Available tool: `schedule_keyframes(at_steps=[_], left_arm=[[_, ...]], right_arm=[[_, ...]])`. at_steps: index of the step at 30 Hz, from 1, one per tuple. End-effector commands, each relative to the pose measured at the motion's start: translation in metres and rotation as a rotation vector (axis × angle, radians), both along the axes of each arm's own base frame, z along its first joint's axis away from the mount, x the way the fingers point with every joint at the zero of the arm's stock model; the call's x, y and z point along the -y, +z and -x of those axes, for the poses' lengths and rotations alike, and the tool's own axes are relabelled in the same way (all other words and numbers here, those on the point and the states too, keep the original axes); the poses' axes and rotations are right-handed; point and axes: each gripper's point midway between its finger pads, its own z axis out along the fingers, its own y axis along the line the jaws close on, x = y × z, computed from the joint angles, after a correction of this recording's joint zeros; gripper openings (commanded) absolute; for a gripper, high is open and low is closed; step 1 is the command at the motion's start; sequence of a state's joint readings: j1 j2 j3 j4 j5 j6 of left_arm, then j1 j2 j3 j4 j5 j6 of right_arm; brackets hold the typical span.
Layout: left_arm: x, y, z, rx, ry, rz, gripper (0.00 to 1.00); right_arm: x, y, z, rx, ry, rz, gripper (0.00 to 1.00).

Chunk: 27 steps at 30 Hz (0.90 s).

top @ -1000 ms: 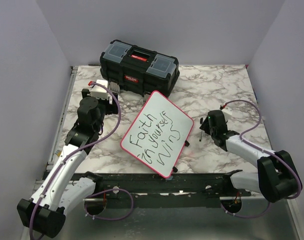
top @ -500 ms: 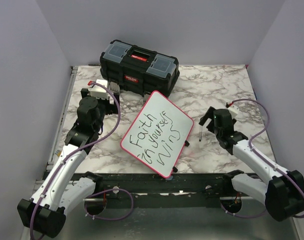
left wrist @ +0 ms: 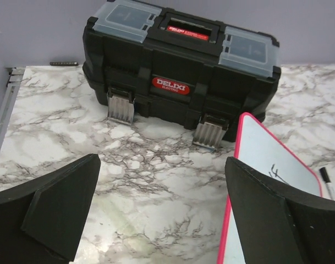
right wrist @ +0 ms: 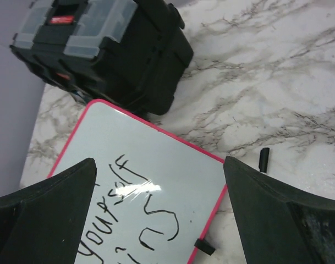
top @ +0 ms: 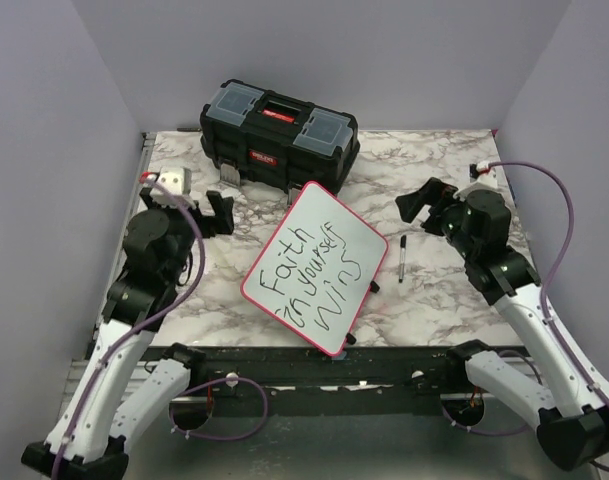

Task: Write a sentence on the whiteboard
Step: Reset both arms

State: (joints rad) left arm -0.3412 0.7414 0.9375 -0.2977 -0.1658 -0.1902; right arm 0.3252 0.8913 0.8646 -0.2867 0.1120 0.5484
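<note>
The whiteboard (top: pixel 346 228), white with a red rim, lies tilted at the middle of the table. The sentence (top: pixel 309 277) reads "Faith in yourself wins" in black across three lines. A black marker (top: pixel 401 256) lies on the table just right of the board. My right gripper (top: pixel 418 206) is open and empty, raised above and behind the marker. In the right wrist view it (right wrist: pixel 161 214) hangs over the whiteboard (right wrist: pixel 173 165), with the sentence (right wrist: pixel 128 214) and the marker (right wrist: pixel 263 159) below. My left gripper (top: pixel 222 213) is open and empty, left of the board. It (left wrist: pixel 161 220) hangs over bare marble beside the whiteboard (left wrist: pixel 266 159).
A black toolbox (top: pixel 280 135) with a red label and clear lid bins stands at the back, touching the board's far corner; it also shows in the left wrist view (left wrist: pixel 181 71) and the right wrist view (right wrist: pixel 101 49). Grey walls enclose the table. A metal rail (top: pixel 124 250) runs along the left edge.
My right gripper has lifted up, away from the marker, which now lies on the table. My left arm has drawn back toward the left.
</note>
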Motion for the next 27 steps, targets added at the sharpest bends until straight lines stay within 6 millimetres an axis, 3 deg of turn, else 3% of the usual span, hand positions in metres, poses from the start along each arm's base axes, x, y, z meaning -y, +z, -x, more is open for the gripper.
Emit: schedule_keyframes(at_steps=[1, 9, 16, 21, 27], left_arm=[[-0.005, -0.017, 0.041, -0.023, -0.027, 0.087, 0.98], [-0.016, -0.034, 0.081, 0.116, -0.053, 0.099, 0.98], [-0.027, -0.050, 0.108, 0.159, -0.041, 0.144, 0.98], [-0.035, -0.048, 0.126, 0.230, -0.035, 0.179, 0.98], [-0.037, -0.056, 0.126, 0.209, -0.023, 0.163, 0.99]], right_arm=[[-0.009, 0.028, 0.024, 0.022, 0.091, -0.038, 1.00], [-0.010, 0.066, 0.062, 0.164, 0.158, -0.110, 1.00], [-0.005, 0.073, 0.091, 0.244, 0.178, -0.147, 1.00], [0.001, 0.070, 0.099, 0.268, 0.155, -0.168, 1.00], [-0.002, 0.065, 0.101, 0.248, 0.178, -0.167, 1.00]])
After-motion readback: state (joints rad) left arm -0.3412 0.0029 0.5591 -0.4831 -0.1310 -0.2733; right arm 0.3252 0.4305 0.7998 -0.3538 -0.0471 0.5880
